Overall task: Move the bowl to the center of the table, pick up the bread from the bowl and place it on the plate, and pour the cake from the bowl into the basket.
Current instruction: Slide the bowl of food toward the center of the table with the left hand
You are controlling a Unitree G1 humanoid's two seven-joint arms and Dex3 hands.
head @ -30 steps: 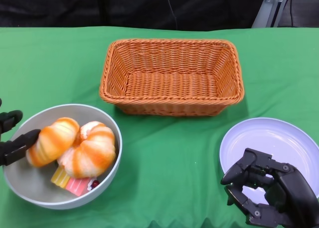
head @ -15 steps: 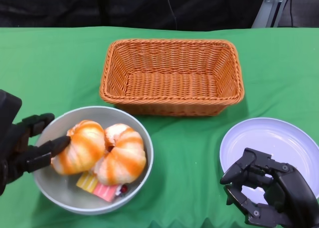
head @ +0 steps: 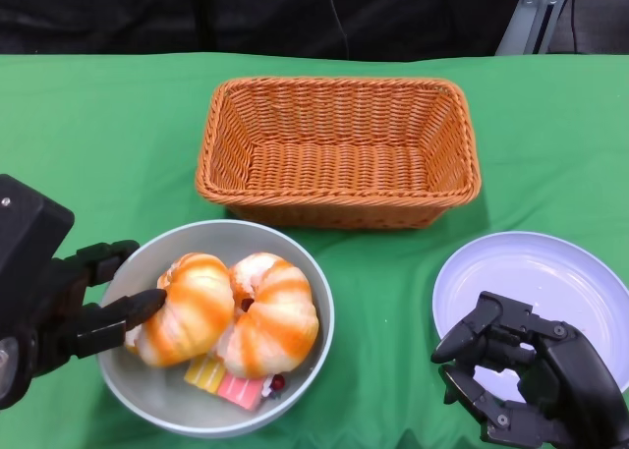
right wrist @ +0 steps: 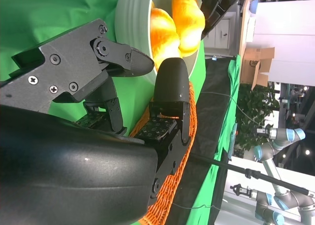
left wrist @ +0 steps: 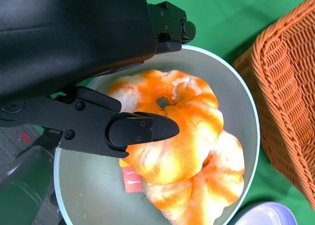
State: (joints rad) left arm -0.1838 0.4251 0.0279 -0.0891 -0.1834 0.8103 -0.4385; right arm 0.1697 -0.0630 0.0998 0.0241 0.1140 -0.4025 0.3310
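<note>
A grey bowl (head: 231, 228) sits at the front left and holds two orange-striped bread rolls (head: 192, 307) (head: 275, 316) and a pink-and-yellow cake slice (head: 228, 382). My left hand (head: 59, 311) straddles the bowl's left rim, one finger inside against the nearer roll (left wrist: 182, 131), the others outside. The white plate (head: 541, 272) lies at the front right. At its near edge hovers my right hand (head: 526, 375), fingers apart and loosely curled, holding nothing. The wicker basket (head: 339, 144) stands empty at the back centre.
Green cloth covers the table (head: 393, 292). A strip of cloth separates the bowl from the plate. The basket's front wall (left wrist: 290, 102) is close behind the bowl. Dark backdrop beyond the far edge.
My left hand has slid the bowl rightward, toward the middle of the table, with the rolls and cake inside. The right hand has stayed by the plate.
</note>
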